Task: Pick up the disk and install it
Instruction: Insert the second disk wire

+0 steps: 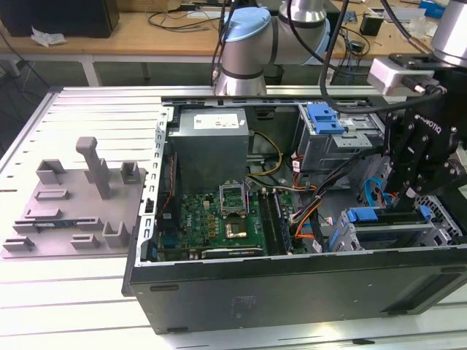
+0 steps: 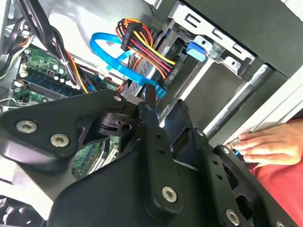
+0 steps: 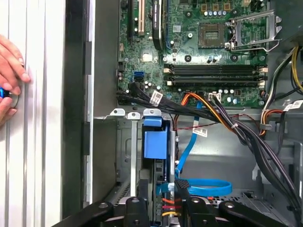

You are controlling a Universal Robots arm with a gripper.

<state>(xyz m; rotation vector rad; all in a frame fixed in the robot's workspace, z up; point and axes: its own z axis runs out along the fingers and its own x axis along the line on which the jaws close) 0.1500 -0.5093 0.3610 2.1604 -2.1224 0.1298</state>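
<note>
1. While the gripper (image 1: pixel 408 208) hangs lower right of the exterior view, its fingers (image 3: pixel 135 208) are part open about the disk (image 3: pixel 155 144), not yet closed on it.
2. Disk: standing in drive cage (image 1: pixel 387 233), blue carrier uppermost.
3. Hand (image 2: pixel 265 147): resting beside case (image 1: pixel 292 288).

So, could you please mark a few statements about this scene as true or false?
1. The computer case lies open. True.
2. The robot's hand hovers over the middle of the circuit board. False: it is at the drive bay, at the exterior view's right.
3. A person's hand is beside the case. True.
4. A cooler covers the processor socket. False: the socket is bare.
5. A blue cable loops near the drive bay. True.
</note>
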